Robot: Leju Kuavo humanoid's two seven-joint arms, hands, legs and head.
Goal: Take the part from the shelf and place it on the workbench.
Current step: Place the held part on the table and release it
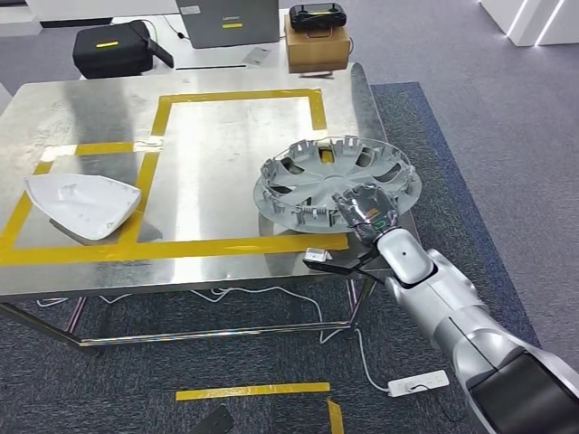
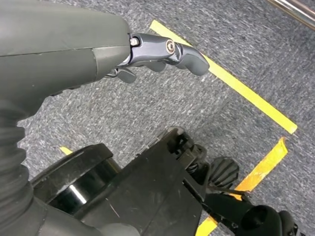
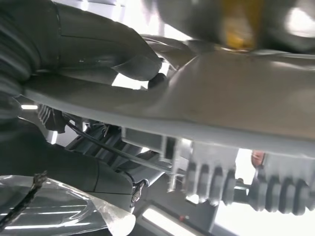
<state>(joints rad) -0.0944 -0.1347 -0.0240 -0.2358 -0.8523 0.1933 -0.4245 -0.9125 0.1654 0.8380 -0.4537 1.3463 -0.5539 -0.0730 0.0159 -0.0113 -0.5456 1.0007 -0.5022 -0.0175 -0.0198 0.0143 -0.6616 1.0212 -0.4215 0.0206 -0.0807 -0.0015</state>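
Grey hubcap [image 1: 337,183] at 3 o'clock on the steel bench [image 1: 81,108], inner side up, tilted, overlapping the yellow tape [image 1: 204,246] and the bench's right edge. Gripped at its 5 o'clock rim by the right hand [image 1: 363,213]; thumb [image 3: 111,46] pressed on the rim in the right wrist view. Left hand [image 2: 159,51] hanging over grey carpet [image 2: 241,44], holding nothing, fingers loosely extended. White cover [image 1: 80,206] at 9 o'clock on the bench.
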